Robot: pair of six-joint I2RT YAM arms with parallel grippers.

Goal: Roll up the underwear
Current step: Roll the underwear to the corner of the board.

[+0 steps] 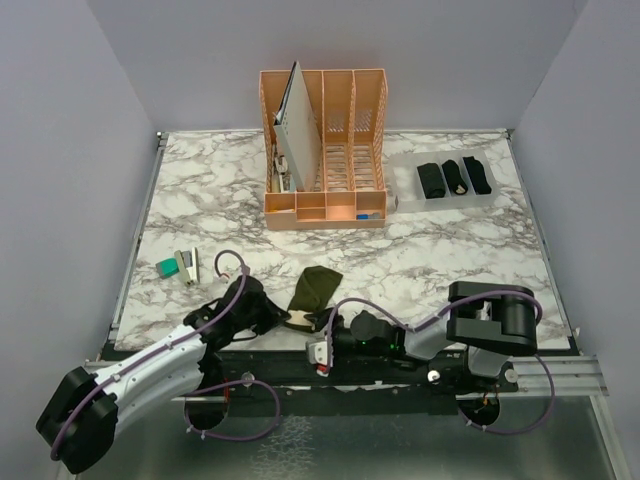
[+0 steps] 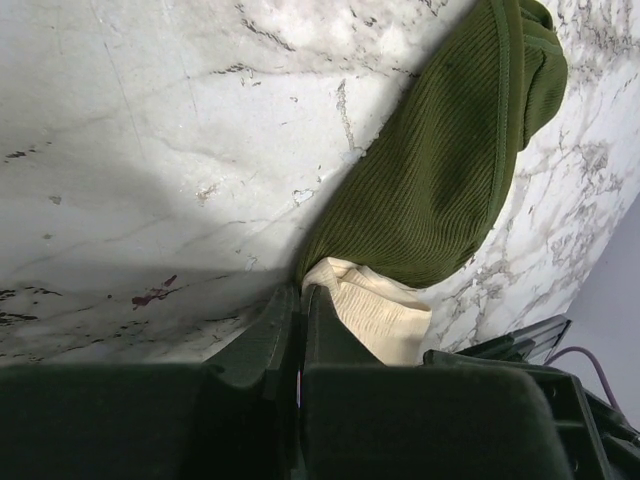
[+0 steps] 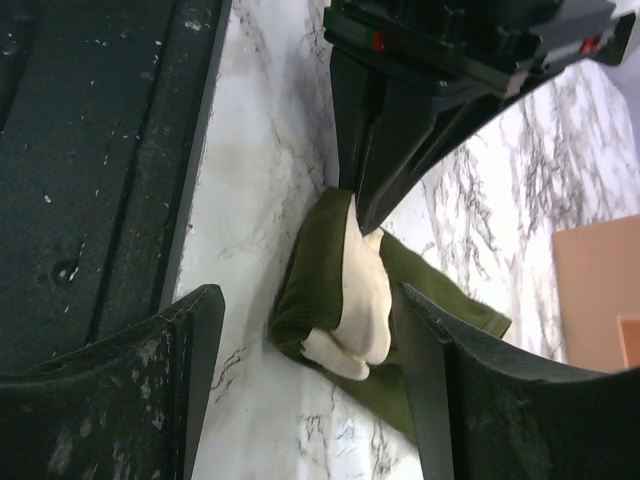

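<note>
Roughly diagonal, olive underwear (image 1: 316, 287) runs near-to-far, cream waistband (image 2: 370, 310) at near end

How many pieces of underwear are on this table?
4. Three black rolls side by side in the clear tray, back right; one olive-green pair at the front middle.

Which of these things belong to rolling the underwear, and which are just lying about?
For the job: green underwear, pinched by the left gripper, open right gripper around it; three black rolls in the clear tray.
Lying about: orange file rack, teal block.
</note>
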